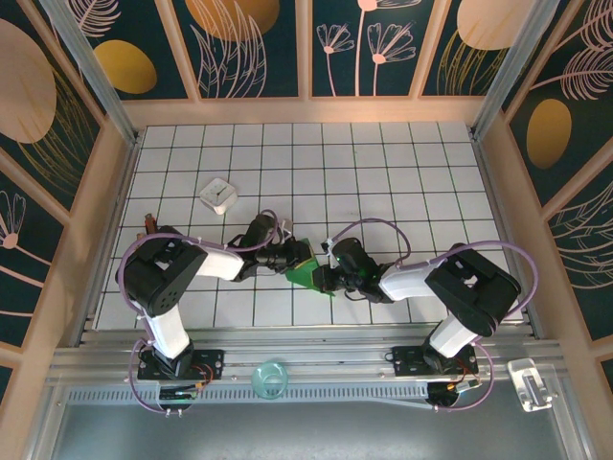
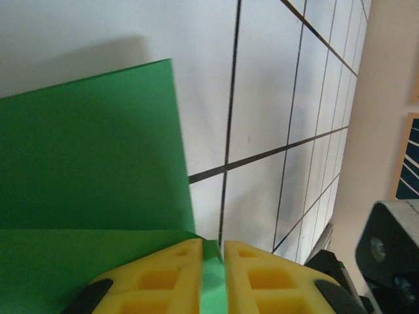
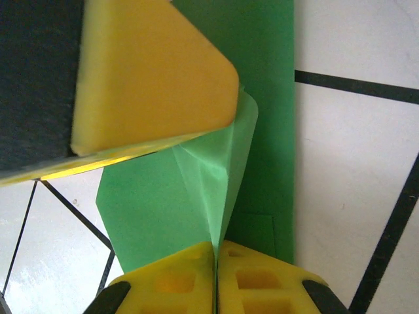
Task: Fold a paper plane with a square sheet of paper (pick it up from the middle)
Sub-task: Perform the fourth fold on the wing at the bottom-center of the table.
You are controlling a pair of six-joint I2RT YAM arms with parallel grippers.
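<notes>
Top external view, near rail first: a teal round object [image 1: 270, 378] sits on the rail at 6 o'clock, between the two arm bases. A clear plastic piece [image 1: 530, 383] lies at 4 o'clock, by the right base. Up on the tiled table [image 1: 402, 172], both arms angle inward and meet just short of the middle. The left gripper [image 1: 299, 257] points in from the 9 o'clock side and the right gripper [image 1: 328, 278] from 3 o'clock. The green sheet [image 1: 305, 275] sits between them, at about 6 o'clock of the table's centre. It is folded and partly hidden under the two tools.

Left wrist: I see the yellow pads slightly apart with a strip of the green sheet showing in the gap. The rest of the paper spreads toward 10 o'clock, with a crease line across it, over white tiles.

Right wrist: the pads are pressed together, and a raised fold of the sheet runs straight into their seam at 6 o'clock, so this tool pinches the paper. A yellow pad [image 3: 150, 72] of the left tool sits at 11 o'clock, over the paper's upper part. A long flat panel of the sheet lies on the tiles toward 12 o'clock.

Farther out, a small white box [image 1: 218, 195] rests at 10 o'clock of the paper, well apart. Patterned wall panels [image 1: 259, 48] close the 12 o'clock side.
</notes>
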